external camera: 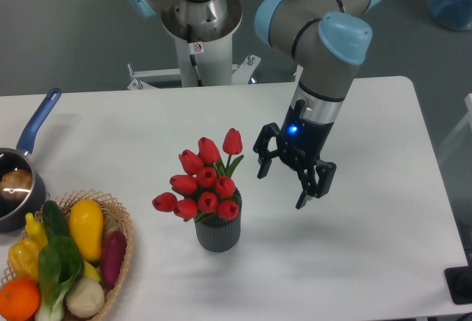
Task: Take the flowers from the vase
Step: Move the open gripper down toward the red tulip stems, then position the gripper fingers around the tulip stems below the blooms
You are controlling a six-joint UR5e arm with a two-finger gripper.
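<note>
— Where do the flowers sit?

— The flowers (205, 180) stand upright in the vase (217, 232) on the white table (369, 262), right of the wicker basket (118, 232) of vegetables.

— And your gripper?

— My gripper (282, 187) hangs in the air just right of the blooms, fingers spread wide, holding nothing. A blue-handled saucepan (22, 173) sits far left.
</note>
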